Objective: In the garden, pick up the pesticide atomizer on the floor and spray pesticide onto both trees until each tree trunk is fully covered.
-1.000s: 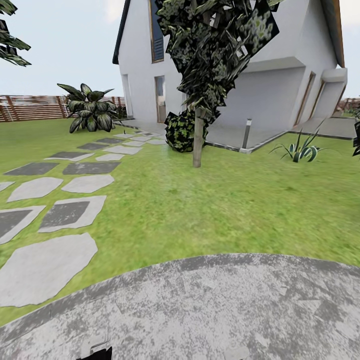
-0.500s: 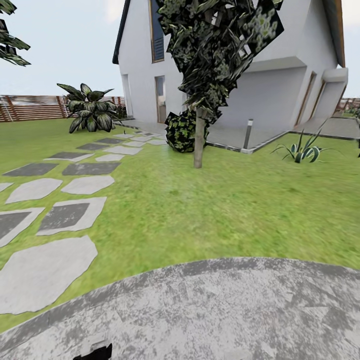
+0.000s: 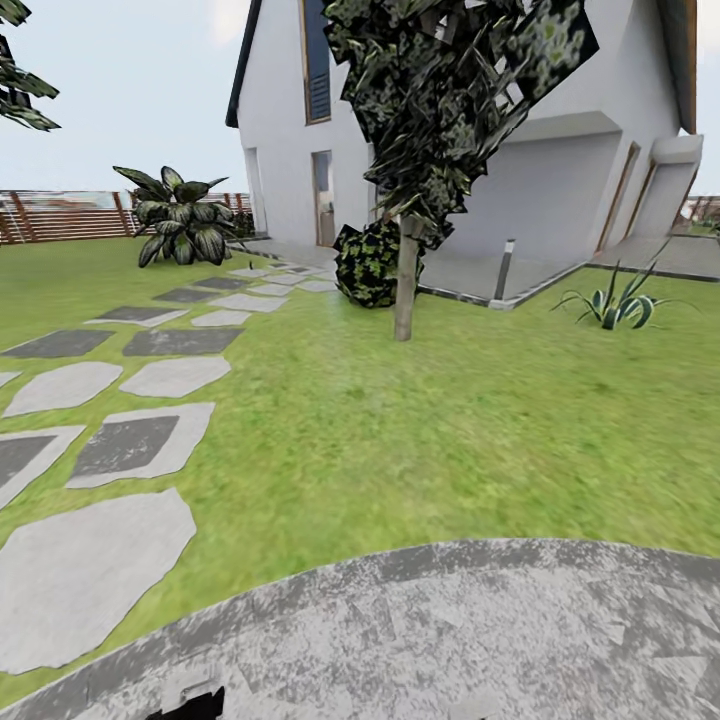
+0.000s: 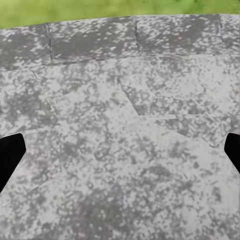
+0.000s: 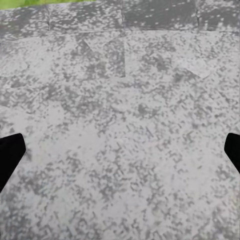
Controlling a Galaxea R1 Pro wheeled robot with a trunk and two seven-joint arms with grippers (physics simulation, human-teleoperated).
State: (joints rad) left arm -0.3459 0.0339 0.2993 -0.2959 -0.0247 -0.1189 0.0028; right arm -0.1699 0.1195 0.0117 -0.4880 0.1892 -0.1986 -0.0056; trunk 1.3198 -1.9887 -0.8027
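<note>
A tree (image 3: 450, 90) with jagged dark green foliage stands on the green lawn (image 3: 420, 430) ahead, in front of the white house (image 3: 560, 190). Its pale beige-grey trunk (image 3: 405, 285) rises straight from the grass. The pesticide atomizer is out of view. My left gripper (image 4: 120, 155) is open over grey speckled paving (image 4: 125, 125), its black fingertips (image 4: 10, 160) at the picture's two sides with nothing between them. My right gripper (image 5: 120, 155) is open in the same way above the paving (image 5: 125, 100).
A round grey paved patch (image 3: 450, 640) lies just below me. Stepping stones (image 3: 130, 445) lead off across the left of the lawn. A dark bush (image 3: 368, 265), a slim lamp post (image 3: 505, 268), a spiky plant (image 3: 615, 305), a short palm (image 3: 180, 228) and the wooden fence (image 3: 60, 215) stand further back.
The whole head view has shifted: the tree and house sit slightly larger and further right, and the paved patch's edge lies lower. The camera has moved, not the things.
</note>
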